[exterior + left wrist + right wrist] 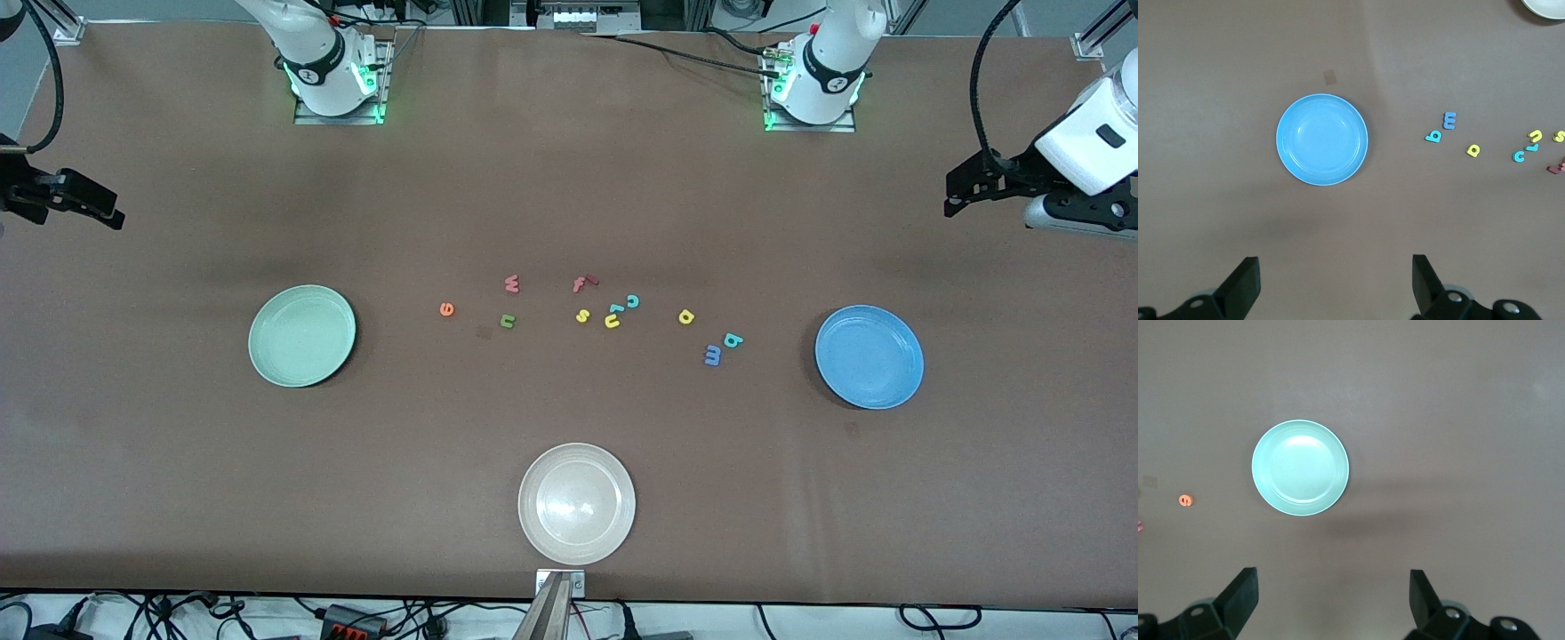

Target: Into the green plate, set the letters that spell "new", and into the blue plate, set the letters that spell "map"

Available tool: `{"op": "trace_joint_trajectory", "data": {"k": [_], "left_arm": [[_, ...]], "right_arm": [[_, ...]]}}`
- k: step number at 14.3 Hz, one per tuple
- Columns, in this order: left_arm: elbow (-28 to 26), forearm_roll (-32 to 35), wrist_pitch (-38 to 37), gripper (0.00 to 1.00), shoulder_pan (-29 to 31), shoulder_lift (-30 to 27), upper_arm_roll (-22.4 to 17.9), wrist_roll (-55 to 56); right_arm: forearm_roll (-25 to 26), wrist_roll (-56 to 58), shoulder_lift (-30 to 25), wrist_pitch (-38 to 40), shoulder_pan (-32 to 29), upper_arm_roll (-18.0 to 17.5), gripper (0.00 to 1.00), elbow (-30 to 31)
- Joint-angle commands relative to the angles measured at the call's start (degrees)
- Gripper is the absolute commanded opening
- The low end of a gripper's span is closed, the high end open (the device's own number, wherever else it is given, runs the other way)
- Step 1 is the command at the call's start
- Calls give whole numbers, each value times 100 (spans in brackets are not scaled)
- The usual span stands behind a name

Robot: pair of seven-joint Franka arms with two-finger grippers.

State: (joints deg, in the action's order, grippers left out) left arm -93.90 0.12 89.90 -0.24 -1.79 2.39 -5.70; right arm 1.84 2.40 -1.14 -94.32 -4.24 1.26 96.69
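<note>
While both arms wait at the table's ends, the left gripper (1335, 290) hangs with fingers spread above bare table to the side of the blue plate (869, 356), and the right gripper (1333, 607) likewise to the side of the green plate (302, 335). Both plates hold nothing; the letters (587, 313) lie scattered between them.

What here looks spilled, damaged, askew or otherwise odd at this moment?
Nothing stands out. The foam letters lie loose in a scattered row on the table between the green plate and the blue plate, none in a plate. The white plate sits intact, nearer the front camera.
</note>
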Motion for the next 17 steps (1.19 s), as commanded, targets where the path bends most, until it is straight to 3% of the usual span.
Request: {"op": "trace_joint_trajectory", "data": {"k": [1,17], "left_arm": [[109,-38,-122,100,15,-14,16,-37],[109,-38,-113,100,15,-23,16,-37]], "right_arm": [[-25,-12,-123,-60,-33,-12,100,131],[-25,85,17,-17,-50,-12,100,131]]}}
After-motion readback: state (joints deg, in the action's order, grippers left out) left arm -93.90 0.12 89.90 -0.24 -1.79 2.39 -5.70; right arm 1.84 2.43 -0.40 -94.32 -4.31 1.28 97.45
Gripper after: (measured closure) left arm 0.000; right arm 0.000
